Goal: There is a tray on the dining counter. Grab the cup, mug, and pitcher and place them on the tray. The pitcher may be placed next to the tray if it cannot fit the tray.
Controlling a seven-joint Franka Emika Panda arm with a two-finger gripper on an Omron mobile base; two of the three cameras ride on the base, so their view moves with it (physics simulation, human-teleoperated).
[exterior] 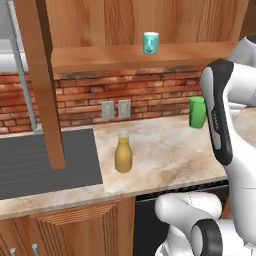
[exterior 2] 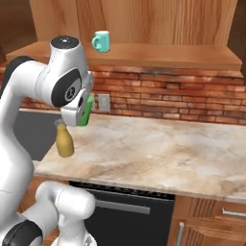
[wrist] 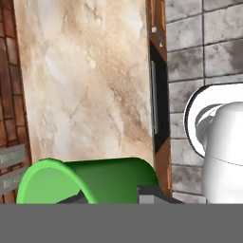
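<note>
Over the marble counter: my gripper (wrist: 108, 199) is clamped on the cup (wrist: 90, 182), one finger inside the rim and one outside, from what the hand view gives me
Cup: bright green, lifted clear of the marble counter (exterior: 160, 150) and carried upright (in the hand view it looks sideways with its open mouth toward the brick side); in the left base view it (exterior: 197, 112) peeks out from behind my forearm, in the right base view a sliver of it (exterior 2: 87, 111) shows beside my wrist
Pitcher: mustard yellow (exterior: 123, 154), upright on the marble counter, near its front edge and just beside the dark sink (exterior: 45, 165); from the right base view it (exterior 2: 64, 141) stands below my hand, apart from the cup
Mug: pale teal (exterior: 151, 43), upright on the wooden shelf (exterior: 140, 57) above the marble counter, against the wood panelling; from the right base view its (exterior 2: 102, 41) handle points left
Wall behind the marble counter: red brick, with two grey outlets (exterior: 116, 109) just above the counter top
Below the marble counter: a dark appliance front with a bar handle (exterior 2: 122, 207)
</note>
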